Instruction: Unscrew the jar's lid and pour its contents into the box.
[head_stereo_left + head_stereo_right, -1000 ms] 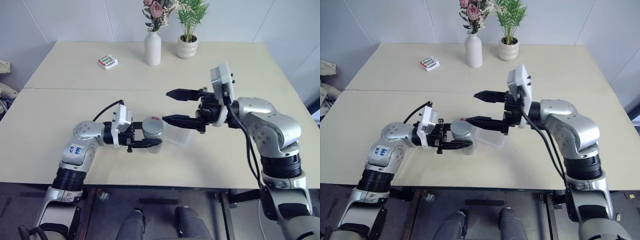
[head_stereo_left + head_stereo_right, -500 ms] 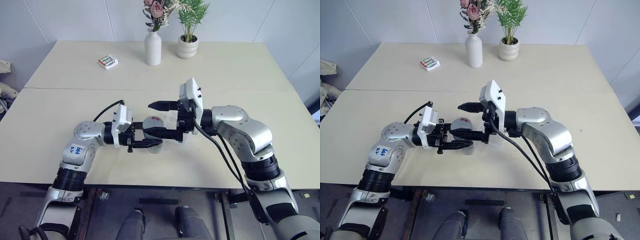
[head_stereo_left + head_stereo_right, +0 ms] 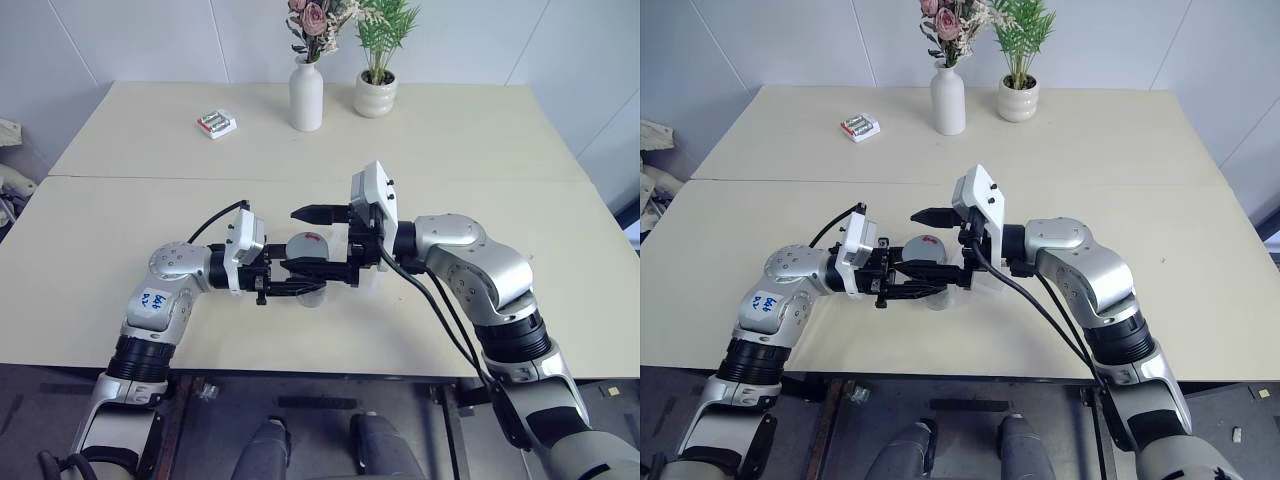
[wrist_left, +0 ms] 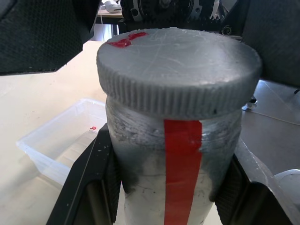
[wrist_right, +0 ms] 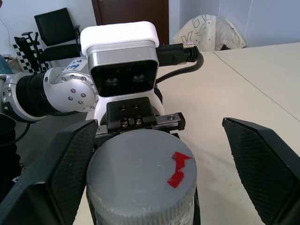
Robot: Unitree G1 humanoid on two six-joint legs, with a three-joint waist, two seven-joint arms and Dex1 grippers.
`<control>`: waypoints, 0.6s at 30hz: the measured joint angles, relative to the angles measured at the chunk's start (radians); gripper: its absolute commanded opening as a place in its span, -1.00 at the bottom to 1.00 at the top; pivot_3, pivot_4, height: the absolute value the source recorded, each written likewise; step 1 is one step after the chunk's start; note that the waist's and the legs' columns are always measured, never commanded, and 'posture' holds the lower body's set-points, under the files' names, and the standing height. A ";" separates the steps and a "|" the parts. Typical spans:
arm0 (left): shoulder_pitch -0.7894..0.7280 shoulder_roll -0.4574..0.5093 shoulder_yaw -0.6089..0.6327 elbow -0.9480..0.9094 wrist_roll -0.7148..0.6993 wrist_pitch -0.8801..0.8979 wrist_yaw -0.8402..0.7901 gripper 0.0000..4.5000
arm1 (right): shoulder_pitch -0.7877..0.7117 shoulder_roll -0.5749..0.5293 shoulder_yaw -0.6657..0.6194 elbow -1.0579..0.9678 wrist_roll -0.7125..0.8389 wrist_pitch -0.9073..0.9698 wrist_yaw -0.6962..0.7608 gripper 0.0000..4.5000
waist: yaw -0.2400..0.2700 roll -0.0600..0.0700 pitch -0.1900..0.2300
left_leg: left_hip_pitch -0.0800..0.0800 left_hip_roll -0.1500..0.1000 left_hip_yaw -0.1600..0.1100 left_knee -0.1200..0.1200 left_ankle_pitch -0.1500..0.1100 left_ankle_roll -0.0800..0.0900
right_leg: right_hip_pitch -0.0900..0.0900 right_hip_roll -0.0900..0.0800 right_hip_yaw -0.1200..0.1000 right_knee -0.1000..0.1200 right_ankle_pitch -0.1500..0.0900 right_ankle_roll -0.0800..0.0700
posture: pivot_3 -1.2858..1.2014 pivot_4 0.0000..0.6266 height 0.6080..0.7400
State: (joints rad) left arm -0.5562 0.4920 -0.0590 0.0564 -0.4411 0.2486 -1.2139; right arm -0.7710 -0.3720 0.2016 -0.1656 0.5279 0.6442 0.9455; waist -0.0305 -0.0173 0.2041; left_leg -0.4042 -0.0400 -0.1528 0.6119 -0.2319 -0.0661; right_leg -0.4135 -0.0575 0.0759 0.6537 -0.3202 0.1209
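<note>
A: What holds the jar point(image 4: 178, 154)?

B: The left gripper point(image 3: 300, 287) is clamped on its body, just above the cream table point(image 3: 120, 230), near the front edge's middle. A red tape strip runs down the jar's side; no writing is readable on it. Its grey ribbed lid point(image 5: 140, 178), still on, carries a small red mark.

A: And the right gripper point(image 3: 308, 240)?

B: Spread wide, one finger on each side of the lid, neither touching it in the right wrist view.

A: The box point(image 4: 61, 145)?

B: Clear plastic, lying on the table just beside the jar.

A: Anything along the far edge?

B: A white vase point(image 3: 305, 95) of flowers, a potted plant point(image 3: 375, 90), and a battery pack point(image 3: 215, 123) toward the far left. The right wrist view adds a dark door and black chairs.
</note>
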 measured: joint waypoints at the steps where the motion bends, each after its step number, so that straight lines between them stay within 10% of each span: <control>1: 0.000 0.000 0.000 0.000 0.000 0.000 0.000 -0.06 | 0.000 0.000 0.000 0.000 0.000 0.000 0.001 0.99 | 0.000 0.000 0.000 | 0.000 0.000 0.000 0.000 0.000 0.000 | 0.000 0.000 0.000 0.000 0.000 0.000 | 0.03 -0.52 1.00; 18: -0.002 0.000 0.000 0.001 0.000 0.000 0.003 -0.06 | 0.004 -0.064 -0.012 -0.006 0.011 0.006 0.033 0.99 | 0.000 0.000 0.000 | 0.000 0.000 0.000 0.000 0.000 0.000 | 0.000 0.000 0.000 0.000 0.000 0.000 | 0.03 -0.52 1.00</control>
State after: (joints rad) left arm -0.5583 0.4920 -0.0590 0.0571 -0.4408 0.2486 -1.2112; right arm -0.7673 -0.4360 0.1898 -0.1719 0.5388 0.6501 0.9785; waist -0.0303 -0.0173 0.2041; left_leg -0.4042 -0.0401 -0.1527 0.6119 -0.2319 -0.0661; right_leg -0.4135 -0.0575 0.0759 0.6536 -0.3202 0.1209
